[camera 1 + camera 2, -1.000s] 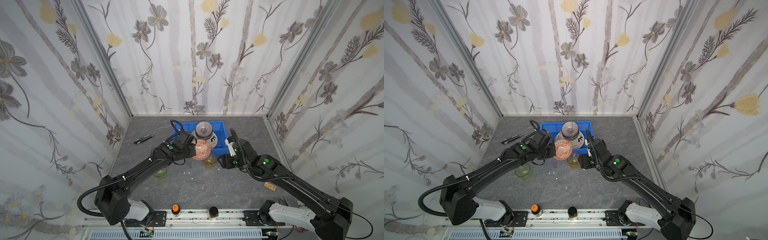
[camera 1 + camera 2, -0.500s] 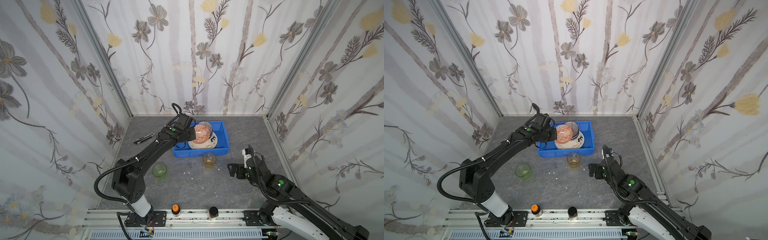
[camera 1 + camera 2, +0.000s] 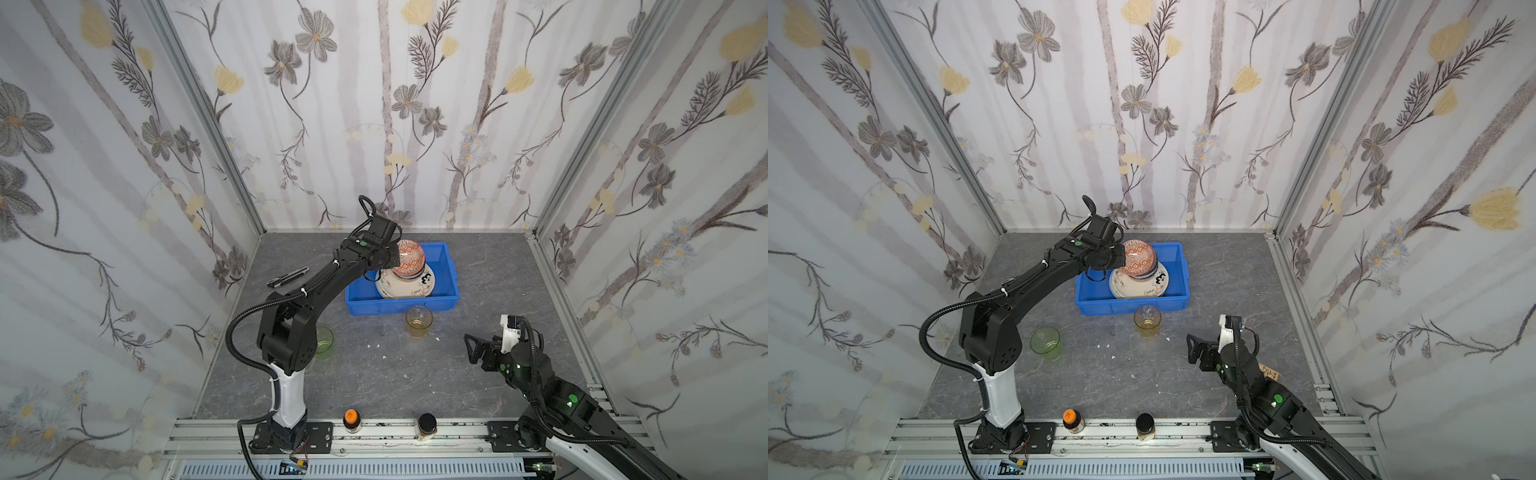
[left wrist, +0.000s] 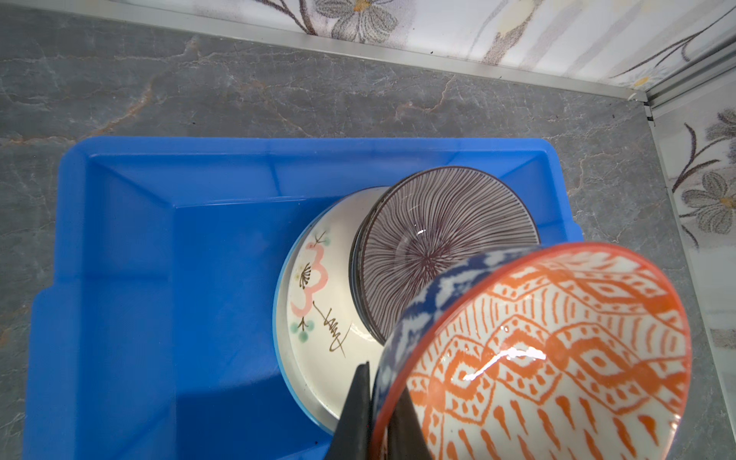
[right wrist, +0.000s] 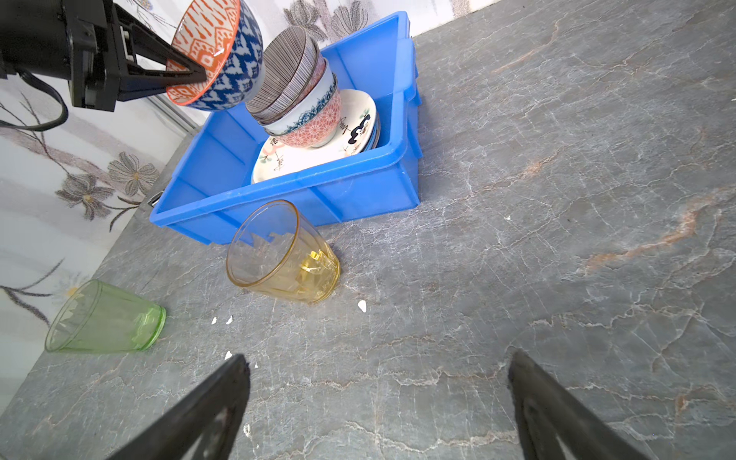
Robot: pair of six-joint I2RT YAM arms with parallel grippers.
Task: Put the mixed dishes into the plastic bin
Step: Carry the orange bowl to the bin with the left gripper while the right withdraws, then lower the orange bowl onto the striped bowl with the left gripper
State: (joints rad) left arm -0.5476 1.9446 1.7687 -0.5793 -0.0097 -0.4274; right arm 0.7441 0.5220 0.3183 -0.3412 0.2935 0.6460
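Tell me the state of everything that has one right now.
left gripper: shut on orange bowl
orange bowl: held tilted over blue bin
right gripper: open, empty
blue bin: holds stacked dishes
amber tumbler: upright on table
green tumbler: upright on table

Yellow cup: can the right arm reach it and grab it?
Probably yes. The right gripper is open and empty, the yellow cup stands upright on the table ahead of it, and only tiny white crumbs lie between them. The bin sits close behind the cup.
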